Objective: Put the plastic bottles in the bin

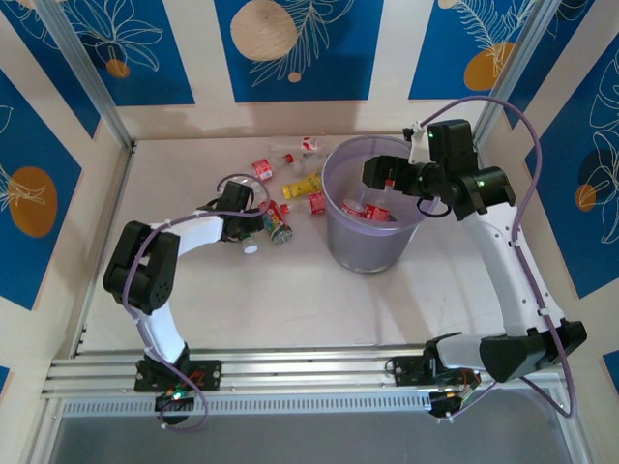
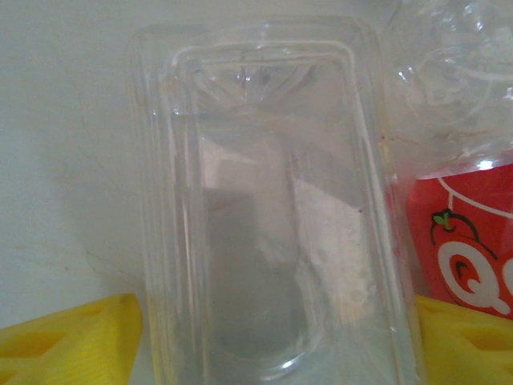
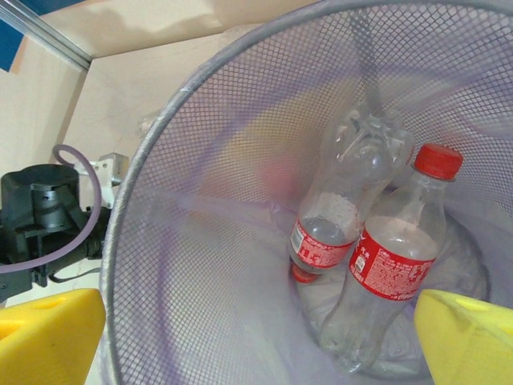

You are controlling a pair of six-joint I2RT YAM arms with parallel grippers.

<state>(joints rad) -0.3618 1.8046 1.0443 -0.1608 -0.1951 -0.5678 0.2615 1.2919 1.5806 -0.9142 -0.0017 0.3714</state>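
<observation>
Partway through, judging by the split: two plastic bottles (image 1: pixel 372 211) already down in the bin (image 1: pixel 368 249), several more loose on the counter (image 1: pixel 290 300).

Nearest, at about nine o'clock from the bin, reaching in from a sharply folded elbow with the forearm low and level over the counter: left pincer (image 1: pixel 253 222). Yellow fingertips (image 2: pixel 80 345) astride a clear bottle (image 2: pixel 264 208) lying flat, one tip at each flank, touching or just shy of it. Cannot tell whether clamped or merely set around it. Just beside, at three o'clock in the wrist view, a red-labelled bottle (image 2: pixel 465 241), close enough to get nudged.

Reads as the pick-up step on this side. Calls for a firm close on the slick clear body, a straight lift clear of the neighbour, then a swing toward three o'clock and over the rim.

Further on, rising from its base along the right edge and doubling back toward nine o'clock: right pincer (image 1: pixel 379 174), poised above the bin's mouth toward its twelve o'clock side. Fingers spread wide, nothing between them, looking down on a red-capped bottle (image 3: pixel 393 265) and a crumpled bottle (image 3: pixel 337 216) touching each other at the bottom. Looks free for another fetch.

Farthest, at ten to eleven o'clock from the bin: a yellow bottle (image 1: pixel 302 186) among more red-labelled ones, and a long clear bottle (image 1: pixel 293 151) near the back wall, all yet to be collected.
</observation>
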